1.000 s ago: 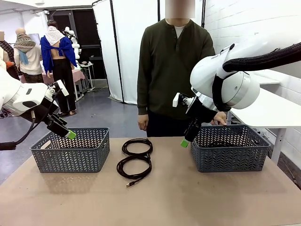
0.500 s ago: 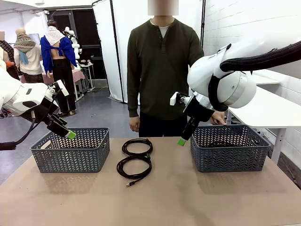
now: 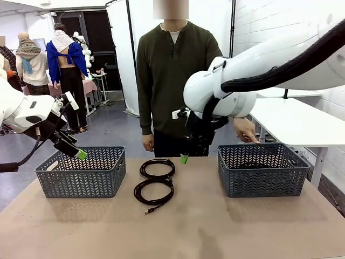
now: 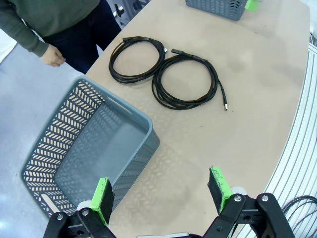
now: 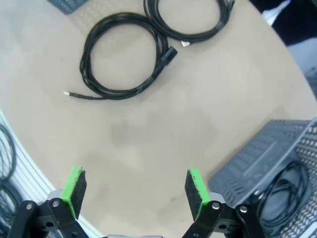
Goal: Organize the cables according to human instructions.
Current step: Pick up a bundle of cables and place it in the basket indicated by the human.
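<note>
Two coiled black cables lie at the table's middle, the far cable (image 3: 157, 161) (image 4: 113, 62) (image 5: 194, 35) touching the near cable (image 3: 153, 203) (image 4: 214, 79) (image 5: 85, 55). Another cable (image 5: 283, 191) lies inside the right basket (image 3: 261, 181) (image 5: 257, 158). My right gripper (image 3: 186, 158) (image 5: 134, 191) hangs open and empty, a little right of the far cable. Above the near rim of the left basket (image 3: 81, 178) (image 4: 124, 116), my left gripper (image 3: 75, 151) (image 4: 161, 191) is open and empty. The human (image 3: 171, 75) stands behind the table, one hand (image 3: 245, 129) over the right basket.
The left basket looks empty inside. The person's other hand (image 3: 147, 143) (image 4: 52, 55) hangs at the table's far edge, behind the cables. A white table (image 3: 302, 121) stands to the right. The brown tabletop (image 3: 215, 226) is bare in front.
My right arm has swung left from the right basket's front corner to beside the far cable. The person has stepped to the left. My left arm has not moved.
</note>
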